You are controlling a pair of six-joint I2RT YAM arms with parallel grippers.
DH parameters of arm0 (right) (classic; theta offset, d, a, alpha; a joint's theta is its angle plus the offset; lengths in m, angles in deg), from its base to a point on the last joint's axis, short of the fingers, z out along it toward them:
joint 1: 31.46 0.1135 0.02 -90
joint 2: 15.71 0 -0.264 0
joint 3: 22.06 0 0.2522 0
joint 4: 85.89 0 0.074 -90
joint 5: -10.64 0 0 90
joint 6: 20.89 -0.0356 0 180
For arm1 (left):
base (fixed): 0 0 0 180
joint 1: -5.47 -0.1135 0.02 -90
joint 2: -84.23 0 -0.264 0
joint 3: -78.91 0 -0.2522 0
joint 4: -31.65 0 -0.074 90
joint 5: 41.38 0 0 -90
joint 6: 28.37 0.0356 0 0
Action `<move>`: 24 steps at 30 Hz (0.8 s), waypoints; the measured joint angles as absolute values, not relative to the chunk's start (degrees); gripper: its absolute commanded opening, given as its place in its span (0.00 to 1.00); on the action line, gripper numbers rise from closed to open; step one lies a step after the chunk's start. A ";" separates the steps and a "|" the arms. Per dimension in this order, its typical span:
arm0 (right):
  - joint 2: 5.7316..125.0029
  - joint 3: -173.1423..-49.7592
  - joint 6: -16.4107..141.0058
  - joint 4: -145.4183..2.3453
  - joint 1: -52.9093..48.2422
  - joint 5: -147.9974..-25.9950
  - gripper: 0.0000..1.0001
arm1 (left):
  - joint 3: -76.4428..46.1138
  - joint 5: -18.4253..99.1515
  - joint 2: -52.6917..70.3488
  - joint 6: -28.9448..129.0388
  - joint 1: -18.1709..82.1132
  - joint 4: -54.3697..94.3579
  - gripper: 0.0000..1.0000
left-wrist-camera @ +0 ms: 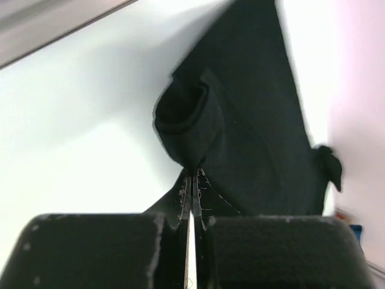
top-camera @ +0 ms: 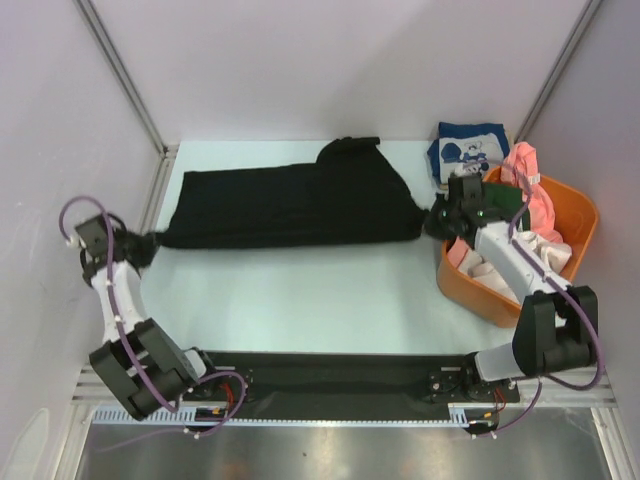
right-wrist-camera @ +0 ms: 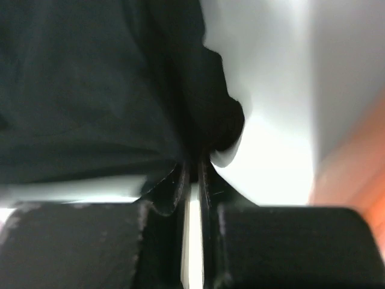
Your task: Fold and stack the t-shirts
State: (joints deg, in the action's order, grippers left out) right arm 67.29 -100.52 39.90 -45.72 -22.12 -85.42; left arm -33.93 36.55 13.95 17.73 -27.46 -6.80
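White worktop (top-camera: 300,300): left gripper (top-camera: 148,243) at the left edge, fingers (left-wrist-camera: 96,250) closed to a slit, pinches one end of the black tee (top-camera: 290,205), which lies stretched across the far half; right gripper (top-camera: 438,222), equally closed, pinches the other end beside the basket (top-camera: 585,215) at the right edge.

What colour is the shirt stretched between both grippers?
The t-shirt is black; the top external view shows it best.

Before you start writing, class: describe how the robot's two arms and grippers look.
Both the left arm and right arm have white links between chunky black joints, each trailed by a looping purple cable. The left gripper and right gripper are black, with two flat fingers scuffed at the tips.
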 measured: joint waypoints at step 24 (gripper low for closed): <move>39.70 -78.19 28.97 -37.30 -6.42 -72.81 0.75 | -51.78 29.07 24.47 27.67 -43.74 -16.00 0.82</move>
